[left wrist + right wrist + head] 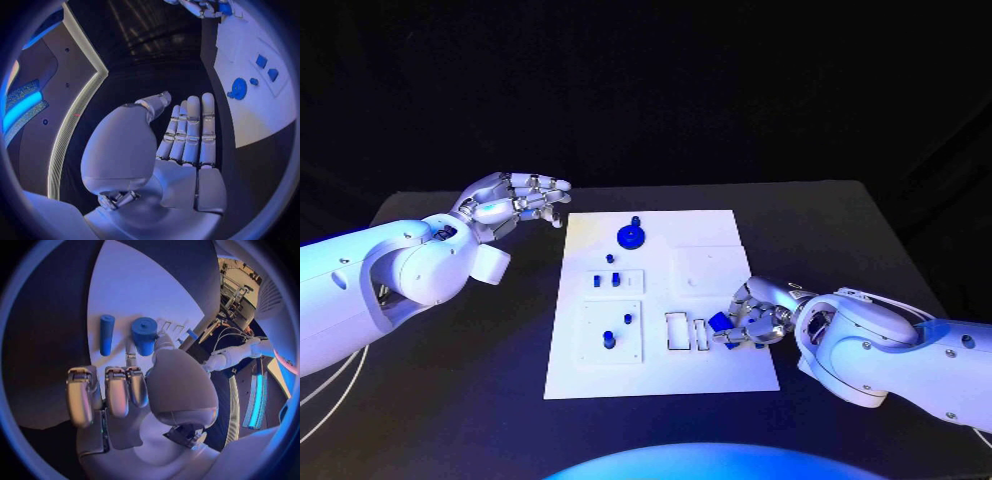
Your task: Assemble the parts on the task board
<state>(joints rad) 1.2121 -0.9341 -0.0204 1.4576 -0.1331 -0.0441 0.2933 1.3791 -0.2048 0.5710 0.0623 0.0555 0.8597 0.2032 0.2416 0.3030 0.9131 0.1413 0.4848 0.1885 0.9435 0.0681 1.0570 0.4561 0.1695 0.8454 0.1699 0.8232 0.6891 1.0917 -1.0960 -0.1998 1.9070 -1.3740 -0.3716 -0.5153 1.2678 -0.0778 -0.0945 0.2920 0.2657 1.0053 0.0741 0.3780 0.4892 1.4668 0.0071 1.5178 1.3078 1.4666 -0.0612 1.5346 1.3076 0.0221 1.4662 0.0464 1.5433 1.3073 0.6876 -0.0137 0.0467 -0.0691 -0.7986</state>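
Observation:
The white task board (718,372) lies in the middle of the table. A round blue part (632,236) stands near its far edge, and several small blue parts (607,280) sit in the plates on its left half. My right hand (759,318) hovers over the board's right side with curled fingers, pinching a chunky blue part (145,335) between thumb and a fingertip; the same part (720,322) is beside two white slots (688,331). A blue cylinder (107,334) lies on the board just past it. My left hand (516,200) hovers off the board's far left corner, its fingers (190,132) straight and holding nothing.
Black table (459,400) surrounds the board, with bare room at the front and on the left. A raised white square plate (708,270) sits on the board just beyond my right hand. From the left wrist, the board (256,120) and round blue part (238,88) lie off to one side.

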